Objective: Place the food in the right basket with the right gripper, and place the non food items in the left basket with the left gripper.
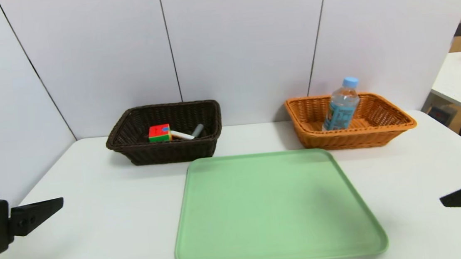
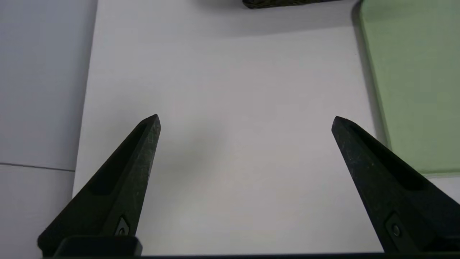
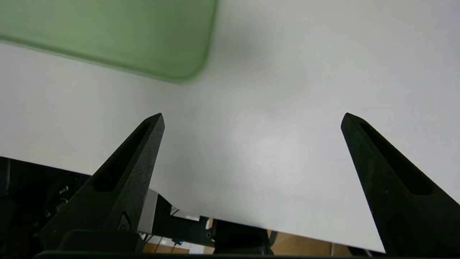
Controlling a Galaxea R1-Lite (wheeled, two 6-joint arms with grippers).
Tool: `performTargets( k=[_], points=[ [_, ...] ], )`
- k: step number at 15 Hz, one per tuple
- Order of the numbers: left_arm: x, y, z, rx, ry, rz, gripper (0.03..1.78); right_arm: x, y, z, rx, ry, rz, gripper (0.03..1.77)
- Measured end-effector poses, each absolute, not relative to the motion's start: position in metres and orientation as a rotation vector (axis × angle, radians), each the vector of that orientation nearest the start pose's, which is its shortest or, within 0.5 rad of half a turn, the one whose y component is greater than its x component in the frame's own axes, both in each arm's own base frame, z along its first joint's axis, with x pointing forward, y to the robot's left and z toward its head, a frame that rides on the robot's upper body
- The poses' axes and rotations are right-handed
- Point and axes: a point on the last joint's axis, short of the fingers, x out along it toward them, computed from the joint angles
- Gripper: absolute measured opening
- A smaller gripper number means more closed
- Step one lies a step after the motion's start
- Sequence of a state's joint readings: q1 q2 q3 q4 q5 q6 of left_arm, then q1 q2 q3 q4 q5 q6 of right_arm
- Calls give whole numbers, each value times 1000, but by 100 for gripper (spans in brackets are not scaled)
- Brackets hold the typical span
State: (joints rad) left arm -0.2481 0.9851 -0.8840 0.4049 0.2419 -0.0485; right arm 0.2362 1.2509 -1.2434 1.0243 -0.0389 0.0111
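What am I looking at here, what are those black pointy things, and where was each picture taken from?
This is a two-armed robot at a white table. One picture looks down from its head; the other two come from cameras on its wrists. The black points are its claws: the left claw and right claw, both open and holding nothing. A green tray lies bare in the middle. Behind it, the dark basket holds a coloured cube and a white, grey-handled tool; the orange basket holds a water bottle.

Left gripper (image 2: 244, 120): matte black tapered fingers, slotted, one screw each; white barcode sticker. Right gripper (image 3: 251, 118): same black fingers.
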Motion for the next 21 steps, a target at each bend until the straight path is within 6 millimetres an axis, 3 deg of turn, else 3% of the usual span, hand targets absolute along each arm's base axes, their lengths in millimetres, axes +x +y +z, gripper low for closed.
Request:
performTargets(
  k=[4,9,12,17,21],
  points=[
    [80,-1,254,24,443,174,169,91,9,261,-44,994,96,169],
    [40,6,242,107,376,242,169,54,2,250,-14,885,43,169],
    [16,6,217,213,371,225,169,31,1,238,-9,755,26,169],
    [-21,2,182,203,298,107,169,-18,-1,209,-3,598,15,169],
    [-39,1,159,199,238,106,169,-43,-1,183,-1,429,14,169]
  ],
)
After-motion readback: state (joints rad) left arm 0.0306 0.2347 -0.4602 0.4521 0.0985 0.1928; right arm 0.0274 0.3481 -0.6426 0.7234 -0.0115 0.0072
